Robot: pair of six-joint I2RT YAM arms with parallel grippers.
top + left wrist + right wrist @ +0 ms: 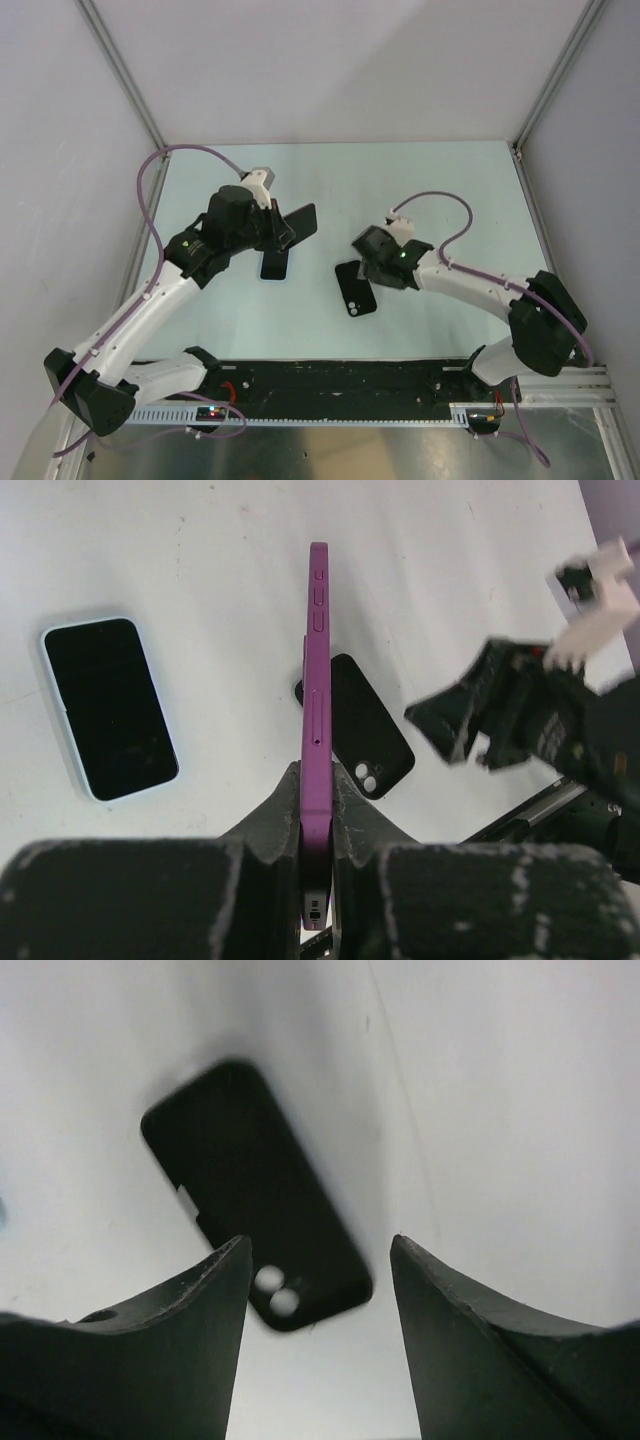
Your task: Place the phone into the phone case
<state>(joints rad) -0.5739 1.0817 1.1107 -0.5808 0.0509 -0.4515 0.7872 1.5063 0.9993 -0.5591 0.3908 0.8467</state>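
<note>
Left claw (pixel 318 825): I have it clamped shut on the phone (pixel 318 660), held on edge and lifted just left of the case (pixel 371 727). I judge that keeps its face free to turn down.
Case: flat on the table (pixel 200 540), so it can take the phone.
Right claw (pixel 318 1290): spread wide and holding nothing, over the case, probably to steady it.
Second phone (pixel 110 708): flat on the table, further left of the case.
</note>
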